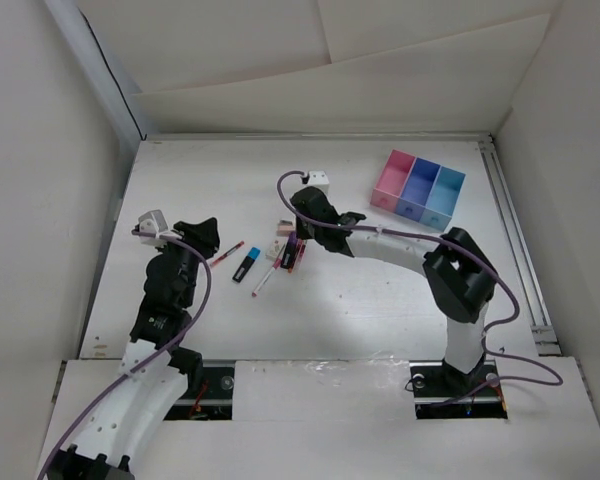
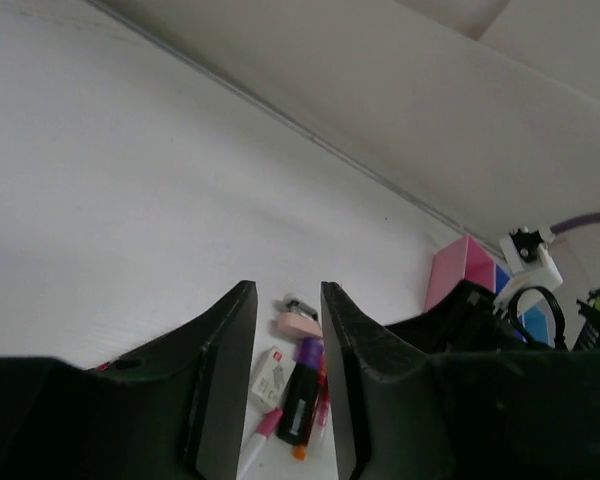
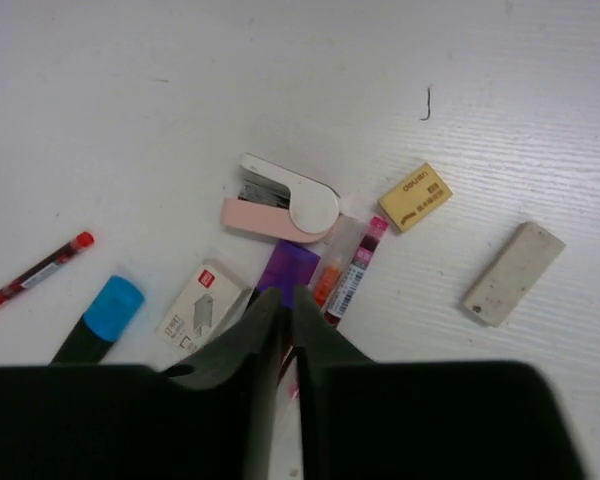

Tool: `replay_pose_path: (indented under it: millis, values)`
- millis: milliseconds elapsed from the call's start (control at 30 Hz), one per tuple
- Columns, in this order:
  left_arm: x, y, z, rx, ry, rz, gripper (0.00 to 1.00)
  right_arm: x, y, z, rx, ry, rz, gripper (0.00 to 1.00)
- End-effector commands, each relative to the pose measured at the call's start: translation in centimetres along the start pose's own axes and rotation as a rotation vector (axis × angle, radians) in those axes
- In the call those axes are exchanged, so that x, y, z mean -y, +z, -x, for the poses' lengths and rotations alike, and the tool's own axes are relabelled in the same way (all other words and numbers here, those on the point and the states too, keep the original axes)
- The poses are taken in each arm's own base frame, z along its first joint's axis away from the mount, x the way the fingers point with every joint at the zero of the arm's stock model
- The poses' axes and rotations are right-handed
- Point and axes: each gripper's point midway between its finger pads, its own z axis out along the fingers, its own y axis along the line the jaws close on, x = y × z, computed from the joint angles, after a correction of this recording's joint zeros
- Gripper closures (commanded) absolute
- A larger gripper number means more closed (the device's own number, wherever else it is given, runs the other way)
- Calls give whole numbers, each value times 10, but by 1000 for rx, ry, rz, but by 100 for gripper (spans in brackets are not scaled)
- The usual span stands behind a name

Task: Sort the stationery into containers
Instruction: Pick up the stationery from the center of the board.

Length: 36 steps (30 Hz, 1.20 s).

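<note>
**Reference object:** the pink-and-white stapler (image 3: 280, 205), lying flat on the white table (image 1: 380, 290). All positions are given from it.

**Right gripper** (image 3: 284, 305): sits directly at the stapler's near side, over a purple-capped marker (image 3: 288, 268) whose cap touches the stapler's edge. The jaws are drawn almost together, leaving only a slim slit. The fingers cover that spot, so it cannot be determined whether anything is pinched there.

**Left gripper** (image 2: 287, 290): stands to the left of the stapler, near it but apart, high over the table and pointed toward it. The jaws are moderately parted with nothing between them, and the stapler shows through the gap.

**Stationery:** every item noted lies on the table. Sides are as seen in the right wrist view.
- A small white box (image 3: 202, 305) lies just below and left of the stapler, beside the marker.
- A blue-and-black highlighter (image 3: 100, 320) lies farther left, past the box.
- A red-tipped pen (image 3: 35, 270) lies farthest left.
- A clear tube with a red label (image 3: 358, 270) lies alongside the marker, under the stapler's right end.
- A yellow eraser (image 3: 415, 196) lies just right of the stapler, not touching it.
- A beige block (image 3: 513, 272) lies farther right, apart from the eraser.
- A white pen with a pink tip (image 1: 263, 278) lies on the stapler's near side.

**Containers:** the three-compartment tray (image 1: 418, 187) has pink, dark blue and cyan bins in a row. It stands well apart from the stapler, to its right and farther from the arm bases.
</note>
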Motion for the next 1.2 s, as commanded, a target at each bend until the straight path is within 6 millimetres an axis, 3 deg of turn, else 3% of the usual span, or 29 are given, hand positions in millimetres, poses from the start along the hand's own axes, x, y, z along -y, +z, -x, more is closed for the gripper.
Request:
replay_pose_path:
  millis: [0,100,133,167,233,433,533,633,667,700,767,967,1067,1167]
  values:
    - [5,0,4,30,15,-39,71,-15,6,13,-2,54,8,79]
    - [11,-4,3,26,26,-81,72,-17,15,3,-30,69,3,47]
    - [9,-3,0,23,13,-80,68,-21,17,4,-29,73,20,45]
    - [10,-3,0,23,4,-80,63,-25,16,11,-17,78,27,45]
    - [9,-4,-2,15,-3,-75,58,-24,25,-1,-50,76,17,45]
    - [15,-4,-4,-6,-2,-103,53,-16,30,-4,-55,107,-18,64]
    - [15,-4,-4,-5,7,-103,52,-14,35,-11,-70,100,-29,66]
    - [15,-4,-4,-5,7,-103,51,-12,37,-17,-86,103,-40,61]
    - [15,-4,-4,-5,7,-103,49,-13,37,-17,-85,112,-40,52]
    - [15,-4,-4,-5,7,-103,49,-9,40,-25,-100,105,-51,50]
    - [15,-3,-7,-18,9,-105,49,-12,42,-33,-128,103,-30,48]
    - [16,-3,-6,-18,9,-105,48,-19,46,-31,-119,100,-27,65]
    - [17,-2,-7,-24,10,-112,47,-19,50,-32,-118,97,-37,65]
    - [17,-2,-7,-24,10,-112,47,-16,56,-39,-130,88,-57,56]
